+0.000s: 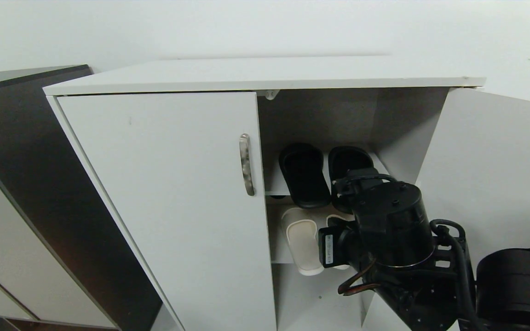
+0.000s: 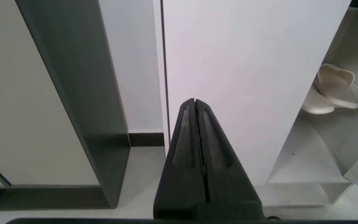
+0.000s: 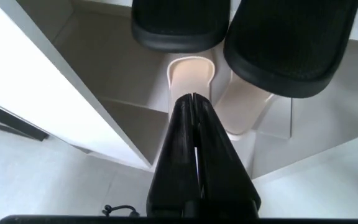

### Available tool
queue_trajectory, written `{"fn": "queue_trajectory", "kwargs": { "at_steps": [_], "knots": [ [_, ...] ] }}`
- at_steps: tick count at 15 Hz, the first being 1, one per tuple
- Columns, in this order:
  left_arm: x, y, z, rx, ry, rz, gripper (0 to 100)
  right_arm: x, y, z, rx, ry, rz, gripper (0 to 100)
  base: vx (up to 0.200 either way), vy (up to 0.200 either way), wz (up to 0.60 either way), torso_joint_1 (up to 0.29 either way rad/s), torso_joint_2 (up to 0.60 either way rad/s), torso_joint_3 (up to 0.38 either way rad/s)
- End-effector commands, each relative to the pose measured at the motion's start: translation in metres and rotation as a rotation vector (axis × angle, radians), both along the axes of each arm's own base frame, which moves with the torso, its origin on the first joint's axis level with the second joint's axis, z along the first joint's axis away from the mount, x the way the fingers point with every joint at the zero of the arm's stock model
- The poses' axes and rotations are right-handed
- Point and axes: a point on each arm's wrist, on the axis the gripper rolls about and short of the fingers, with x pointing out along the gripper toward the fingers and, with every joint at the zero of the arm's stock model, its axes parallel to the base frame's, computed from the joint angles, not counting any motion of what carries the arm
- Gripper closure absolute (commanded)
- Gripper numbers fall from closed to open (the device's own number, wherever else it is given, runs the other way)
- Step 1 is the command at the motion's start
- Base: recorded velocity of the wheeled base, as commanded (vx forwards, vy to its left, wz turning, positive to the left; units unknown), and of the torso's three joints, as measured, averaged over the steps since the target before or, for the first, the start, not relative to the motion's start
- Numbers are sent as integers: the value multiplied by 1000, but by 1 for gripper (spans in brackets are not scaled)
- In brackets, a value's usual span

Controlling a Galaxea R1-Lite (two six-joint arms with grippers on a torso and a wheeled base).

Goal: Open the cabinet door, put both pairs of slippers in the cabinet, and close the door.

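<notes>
Both pairs in, door not closed yet.
Inside cabinet, frame centre: black slippers above white slippers. Right door stands open at frame right. My right gripper is pinched together, empty, near the slippers; left gripper likewise, facing left door.

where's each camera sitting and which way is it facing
Head: on the robot's head, looking forward and down at the cabinet, right door open; right arm shows.
Left wrist: on the left arm, facing the shut left door; shut left gripper shows.
Right wrist: on the right arm, facing the black slippers; shut right gripper shows.
Shared: all three show the white slippers.
</notes>
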Motion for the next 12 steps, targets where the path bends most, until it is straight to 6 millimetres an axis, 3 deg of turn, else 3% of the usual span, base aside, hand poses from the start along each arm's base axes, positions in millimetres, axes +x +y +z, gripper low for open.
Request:
{"fn": "queue_trajectory", "kwargs": {
  "at_steps": [1, 6, 12],
  "knots": [
    [0, 0, 0, 0, 1, 0, 100, -6, 1, 3, 5, -5, 20, 100, 0, 0, 0, 0, 0, 0],
    [0, 0, 0, 0, 1, 0, 100, -12, 0, 8, 16, -15, 31, 100, 0, 0, 0, 0, 0, 0],
    [0, 0, 0, 1, 1, -1, 100, -17, 0, 2, -9, -7, 38, 100, -200, 0, 0, 2, 0, 2]
  ]
}}
